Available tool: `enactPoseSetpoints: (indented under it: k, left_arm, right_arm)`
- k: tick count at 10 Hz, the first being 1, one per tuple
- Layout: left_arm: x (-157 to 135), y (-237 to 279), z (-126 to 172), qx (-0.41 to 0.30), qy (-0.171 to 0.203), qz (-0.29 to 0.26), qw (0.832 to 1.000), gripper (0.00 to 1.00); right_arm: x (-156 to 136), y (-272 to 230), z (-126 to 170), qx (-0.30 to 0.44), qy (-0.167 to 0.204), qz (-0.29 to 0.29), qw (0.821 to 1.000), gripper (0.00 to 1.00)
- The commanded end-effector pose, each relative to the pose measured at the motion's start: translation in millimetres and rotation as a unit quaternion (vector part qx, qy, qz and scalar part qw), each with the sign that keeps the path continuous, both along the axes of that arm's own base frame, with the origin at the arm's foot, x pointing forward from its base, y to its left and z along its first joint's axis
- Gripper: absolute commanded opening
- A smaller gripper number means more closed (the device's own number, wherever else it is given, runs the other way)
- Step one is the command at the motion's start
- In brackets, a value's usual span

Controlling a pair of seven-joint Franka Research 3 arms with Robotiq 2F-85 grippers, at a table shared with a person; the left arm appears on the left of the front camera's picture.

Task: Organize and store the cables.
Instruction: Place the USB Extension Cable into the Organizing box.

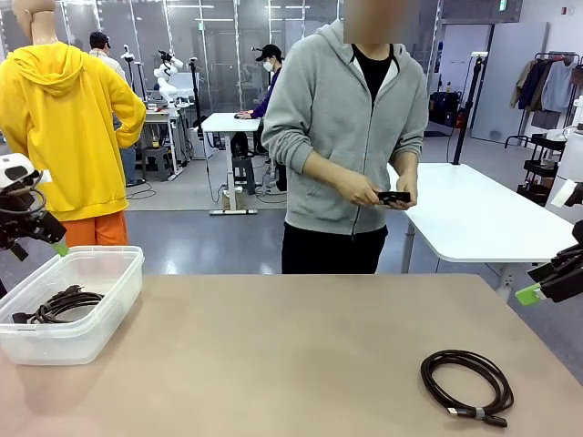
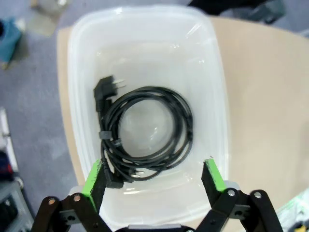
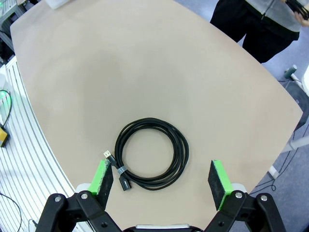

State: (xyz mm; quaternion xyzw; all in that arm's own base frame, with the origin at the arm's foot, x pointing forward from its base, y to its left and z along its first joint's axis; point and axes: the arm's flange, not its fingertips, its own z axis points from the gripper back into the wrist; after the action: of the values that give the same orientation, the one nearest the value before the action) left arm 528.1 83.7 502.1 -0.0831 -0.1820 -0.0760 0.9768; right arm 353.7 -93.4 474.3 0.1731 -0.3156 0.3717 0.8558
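One black cable coil (image 1: 466, 387) lies flat on the tan table (image 1: 291, 346) at the front right, tied by a small band near its plug. My right gripper (image 1: 536, 284) hovers open above and to the right of it. In the right wrist view this coil (image 3: 152, 153) lies between and beyond the spread green fingertips of the right gripper (image 3: 161, 181). A second cable coil (image 2: 145, 135) rests in the clear plastic bin (image 2: 145, 19). My left gripper (image 2: 154, 179) hangs open above it, holding nothing. From the front, the left gripper (image 1: 55, 244) is over the bin (image 1: 109, 300).
A person in a grey hoodie stands at the far edge, both hands on a small black object (image 1: 393, 197). A white table (image 1: 474, 218) stands behind on the right. The tan table's edge curves close under the right gripper.
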Motion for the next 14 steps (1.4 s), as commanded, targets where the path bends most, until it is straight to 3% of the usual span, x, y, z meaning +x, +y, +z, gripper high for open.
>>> enactPoseSetpoints:
  k: [1, 2, 3, 5, 7, 9, 14]
  left_arm:
    - [-75, -12, 31, -0.048, -0.036, -0.136, 0.989, 1.00]
    - [-107, -10, 38, -0.029, -0.045, -0.197, 0.979, 1.00]
    - [-132, -6, 43, -0.020, -0.052, -0.226, 0.972, 1.00]
    - [-179, -7, 45, -0.043, -0.076, -0.342, 0.936, 1.00]
    - [-212, -5, 51, -0.071, -0.091, -0.440, 0.891, 1.00]
    - [-206, -13, 47, -0.056, -0.094, -0.399, 0.910, 1.00]
    - [-206, -13, 47, -0.056, -0.094, -0.399, 0.910, 1.00]
  right_arm:
    - [-2, 13, 16, -0.086, 0.011, 0.072, 0.994, 1.00]
    - [3, 24, 18, -0.156, 0.034, 0.104, 0.982, 1.00]
    - [8, 40, 14, -0.189, 0.032, 0.168, 0.967, 1.00]
    - [20, 73, -17, -0.252, 0.043, 0.264, 0.930, 1.00]
    - [18, 94, -47, -0.238, 0.058, 0.290, 0.925, 1.00]
    - [6, 114, -77, -0.269, 0.077, 0.272, 0.921, 1.00]
    - [-24, 143, -145, -0.285, 0.132, 0.238, 0.919, 1.00]
